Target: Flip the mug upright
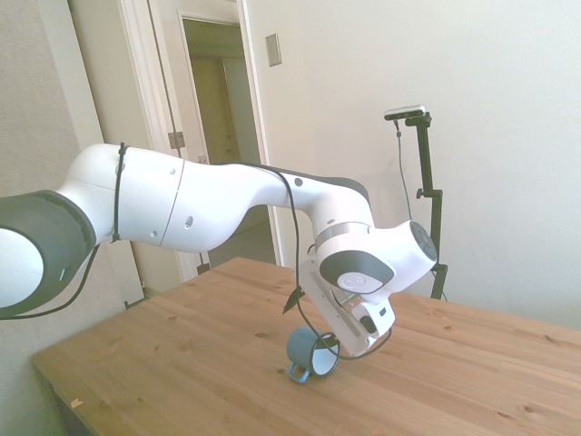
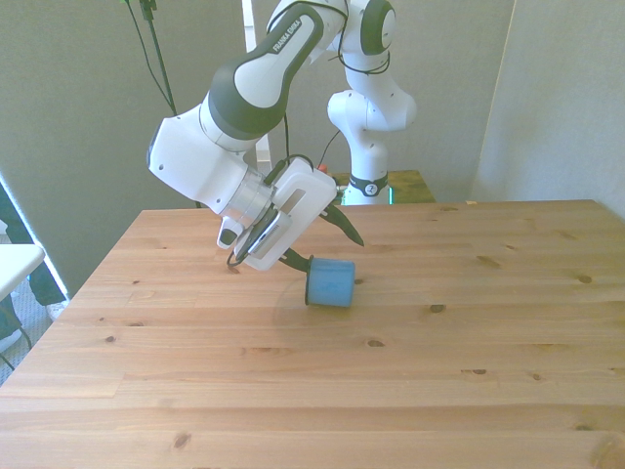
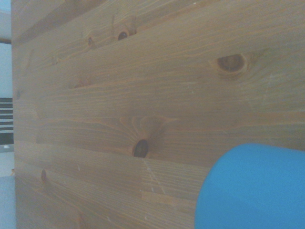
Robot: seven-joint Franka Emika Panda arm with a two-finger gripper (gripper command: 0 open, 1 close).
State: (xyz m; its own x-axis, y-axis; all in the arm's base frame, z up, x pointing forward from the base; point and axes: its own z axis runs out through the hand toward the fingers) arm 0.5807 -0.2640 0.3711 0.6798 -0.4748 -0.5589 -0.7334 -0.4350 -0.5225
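The light-blue mug [image 1: 307, 354] is tilted on its side near the middle of the wooden table [image 1: 182, 363]. Its white inside faces the side view's right, and its loop handle [image 1: 298, 372] points down at the tabletop. My gripper [image 1: 325, 343] reaches down at a slant and is open at the mug's rim. In the front view the mug [image 2: 330, 282] shows its blue wall, with the gripper [image 2: 301, 264] at its upper-left edge. In the wrist view the mug [image 3: 252, 191] fills one corner as a blurred blue shape over the wood.
The table [image 2: 439, 391] stretches wide on all sides of the mug, with bare planks toward the front view's near edge. A doorway [image 1: 218, 136] and white walls lie beyond the table in the side view.
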